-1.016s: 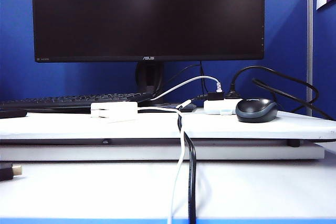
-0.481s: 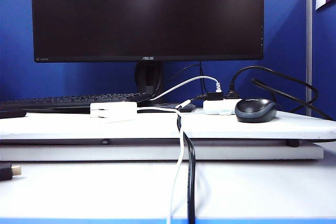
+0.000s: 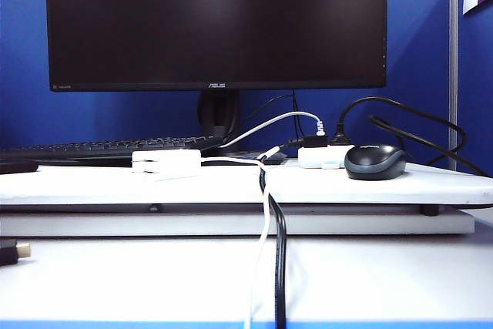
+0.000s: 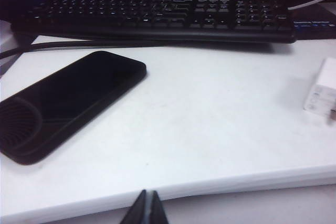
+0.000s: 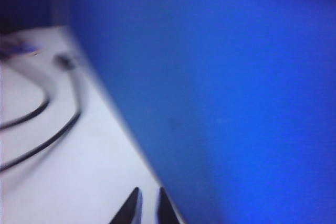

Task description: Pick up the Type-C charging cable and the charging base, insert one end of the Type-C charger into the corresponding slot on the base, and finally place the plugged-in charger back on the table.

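The white charging base (image 3: 166,163) lies on the raised board of the table (image 3: 115,186), left of centre; its end also shows in the left wrist view (image 4: 321,92). The thin white Type-C charging cable (image 3: 266,221) runs from its plug (image 3: 271,150) over the board's front edge toward the camera. Neither gripper shows in the exterior view. My left gripper (image 4: 147,194) is shut and empty, at the board's front edge, well away from the base. My right gripper (image 5: 148,191) stands slightly open with nothing in it, over the white table beside a blue partition (image 5: 236,77); this view is blurred.
A monitor (image 3: 216,21) and a black keyboard (image 3: 100,146) stand at the back. A black phone (image 4: 68,103) lies near the left gripper. A small white hub (image 3: 323,157), a dark mouse (image 3: 375,162) and a thick black cable (image 3: 281,267) lie centre and right.
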Robot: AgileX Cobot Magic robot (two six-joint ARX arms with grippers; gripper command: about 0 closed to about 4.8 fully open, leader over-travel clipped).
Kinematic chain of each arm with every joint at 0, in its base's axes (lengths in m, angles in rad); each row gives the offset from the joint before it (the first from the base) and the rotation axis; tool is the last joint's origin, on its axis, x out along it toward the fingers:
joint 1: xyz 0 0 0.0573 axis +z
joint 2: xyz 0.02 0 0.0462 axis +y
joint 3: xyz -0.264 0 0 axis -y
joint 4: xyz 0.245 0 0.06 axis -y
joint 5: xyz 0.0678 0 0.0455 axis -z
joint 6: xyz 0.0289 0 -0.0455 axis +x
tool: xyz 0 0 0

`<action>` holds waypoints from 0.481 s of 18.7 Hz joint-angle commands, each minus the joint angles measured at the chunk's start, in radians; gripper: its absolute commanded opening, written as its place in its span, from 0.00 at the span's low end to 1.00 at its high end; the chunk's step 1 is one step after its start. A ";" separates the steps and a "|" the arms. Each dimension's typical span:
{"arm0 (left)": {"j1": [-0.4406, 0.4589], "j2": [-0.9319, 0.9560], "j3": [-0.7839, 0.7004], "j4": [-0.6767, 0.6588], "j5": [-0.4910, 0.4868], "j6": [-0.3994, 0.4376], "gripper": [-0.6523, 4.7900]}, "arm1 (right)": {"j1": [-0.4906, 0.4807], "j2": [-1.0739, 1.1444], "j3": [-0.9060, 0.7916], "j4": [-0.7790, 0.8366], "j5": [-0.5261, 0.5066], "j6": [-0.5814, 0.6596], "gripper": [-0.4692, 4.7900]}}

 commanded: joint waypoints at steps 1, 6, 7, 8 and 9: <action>0.003 -0.002 -0.001 -0.011 0.002 0.000 0.12 | -0.215 -0.027 0.003 0.136 -0.309 -0.004 0.18; 0.003 -0.002 -0.001 -0.011 0.002 0.000 0.11 | -0.475 -0.124 -0.075 0.160 -0.840 -0.067 0.18; 0.003 -0.002 -0.001 -0.010 0.002 0.000 0.12 | -0.489 -0.160 -0.106 0.161 -0.896 -0.066 0.18; 0.003 -0.001 -0.001 -0.011 0.003 0.000 0.12 | -0.492 -0.190 -0.132 0.160 -0.906 -0.064 0.18; 0.003 -0.002 -0.001 -0.011 0.002 0.000 0.11 | -0.492 -0.224 -0.161 0.159 -0.906 -0.046 0.18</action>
